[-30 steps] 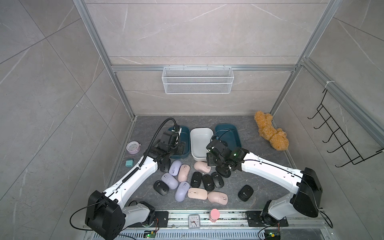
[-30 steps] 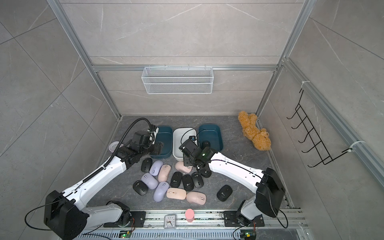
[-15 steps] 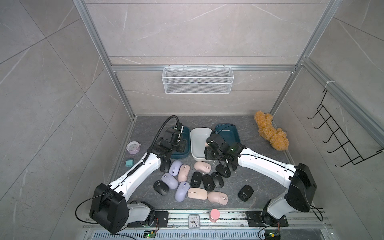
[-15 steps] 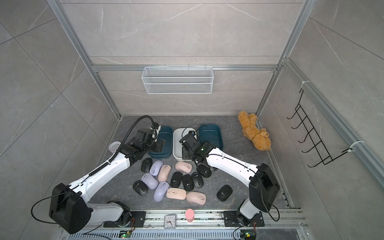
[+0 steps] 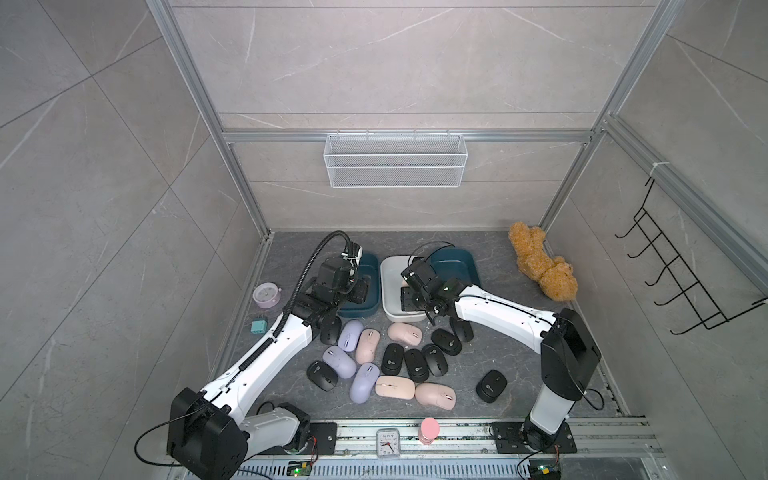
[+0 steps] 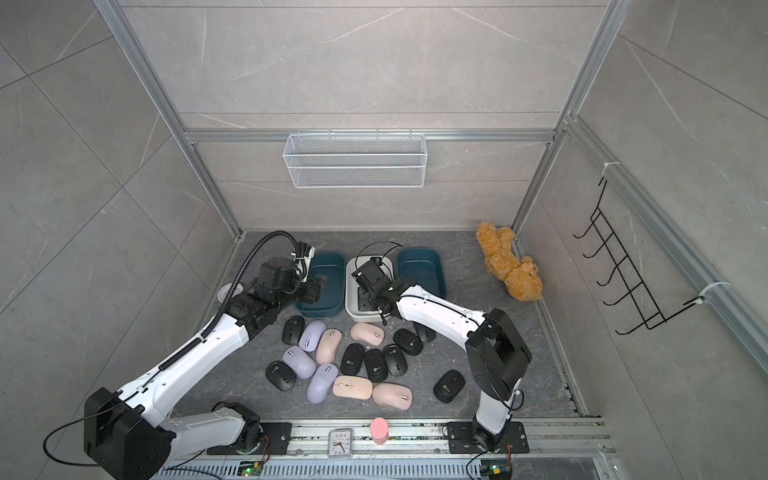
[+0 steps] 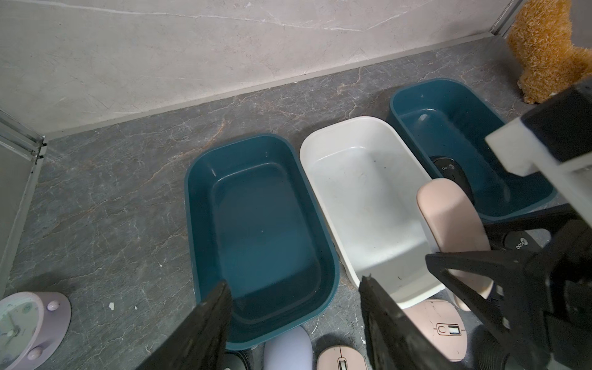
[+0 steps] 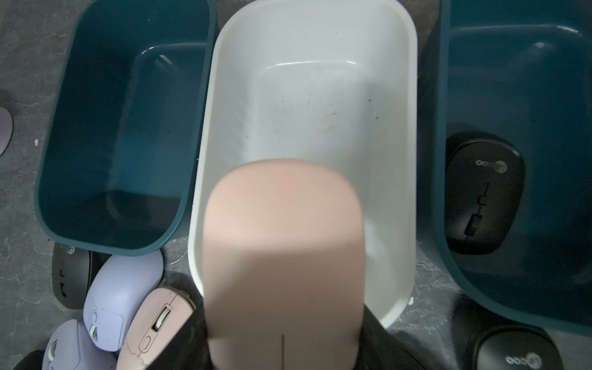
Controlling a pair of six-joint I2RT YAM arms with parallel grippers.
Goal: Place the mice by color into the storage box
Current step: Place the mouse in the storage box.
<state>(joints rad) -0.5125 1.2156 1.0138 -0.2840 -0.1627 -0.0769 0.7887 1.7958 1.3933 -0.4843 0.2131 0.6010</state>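
black mouse (image 8: 483, 192) in teal box (image 8: 528, 96), wrist views only

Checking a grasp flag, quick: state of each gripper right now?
Left gripper: open, nothing between its fingers.
Right gripper: closed on a pink mouse, over the white bin.

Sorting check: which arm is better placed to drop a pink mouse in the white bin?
Right. The right tool grips a pink mouse above the white bin; the left tool hangs empty over a teal bin.
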